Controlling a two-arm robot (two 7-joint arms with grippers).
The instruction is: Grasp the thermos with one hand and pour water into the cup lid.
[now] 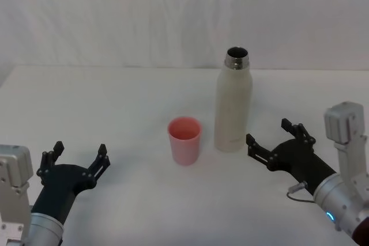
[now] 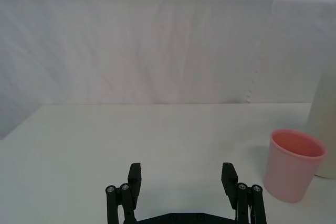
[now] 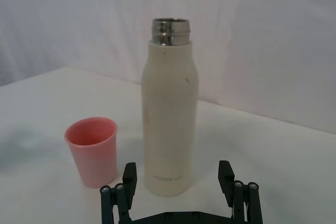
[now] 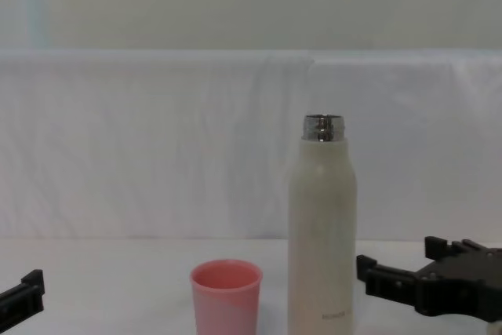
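**The bottle waits by the right gripper**

The tall cream-white thermos (image 1: 233,105) with a shiny steel neck stands straight up on the white table (image 1: 115,102). Its top is open. The small pink plastic cup lid (image 1: 184,140) sits just beside it, on the robot's left. The black right gripper (image 1: 275,139) is nearer. Its fingers are spread wide, holding nothing, and the bottle stands just in front of them. The left gripper (image 1: 75,158) rests farther off, also spread wide and holding nothing.
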